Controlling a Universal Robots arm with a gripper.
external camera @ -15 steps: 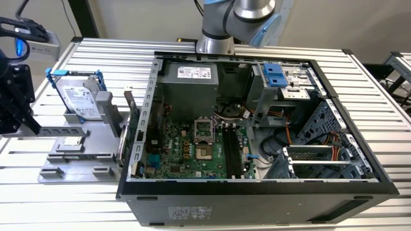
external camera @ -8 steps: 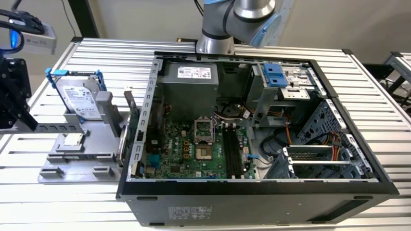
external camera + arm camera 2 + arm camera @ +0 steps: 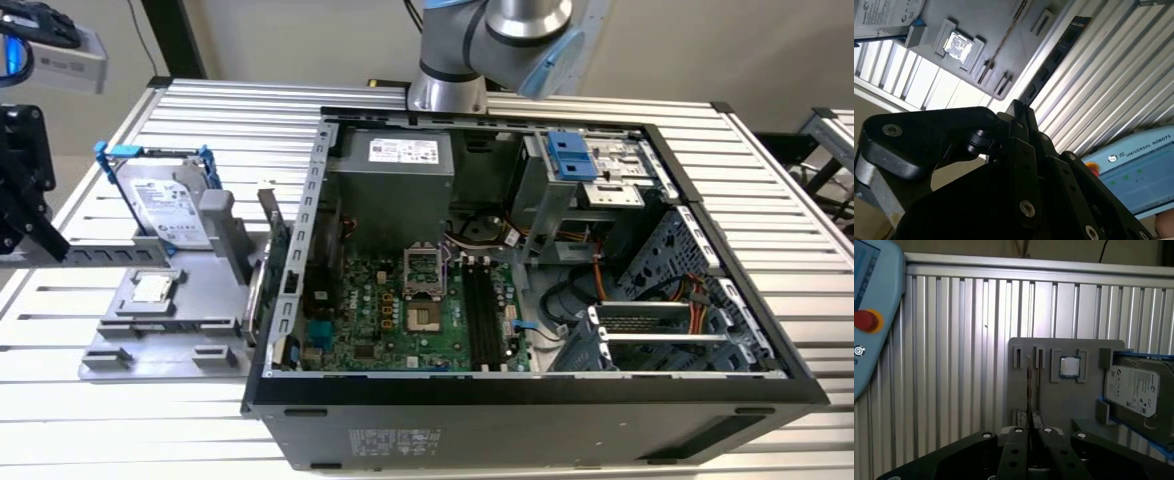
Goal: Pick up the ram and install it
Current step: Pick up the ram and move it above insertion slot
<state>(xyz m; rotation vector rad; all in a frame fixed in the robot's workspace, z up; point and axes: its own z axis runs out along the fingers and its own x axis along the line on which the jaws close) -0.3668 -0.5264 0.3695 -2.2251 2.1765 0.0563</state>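
Observation:
The ram [image 3: 114, 254] is a thin grey strip with dark chips, held in the air at the exterior view's left edge. My gripper [image 3: 34, 250] is shut on one end of it. In the second wrist view the ram [image 3: 1054, 55] stretches away from my gripper [image 3: 1016, 107] over the slatted table. In the first wrist view the ram [image 3: 1028, 385] is edge-on, a thin line rising from my gripper [image 3: 1029, 429] above the grey holder [image 3: 1054, 395]. The open computer case [image 3: 747, 330] lies at the exterior view's right, and its long black memory slots [image 3: 481, 315] are on the green board.
The grey holder [image 3: 160, 330] stands beside the case and carries a hard drive in a blue frame [image 3: 167, 200] and a small square processor chip [image 3: 150, 288]. The arm's base [image 3: 447, 60] is behind the case. A light blue pendant [image 3: 874, 315] lies on the slatted table.

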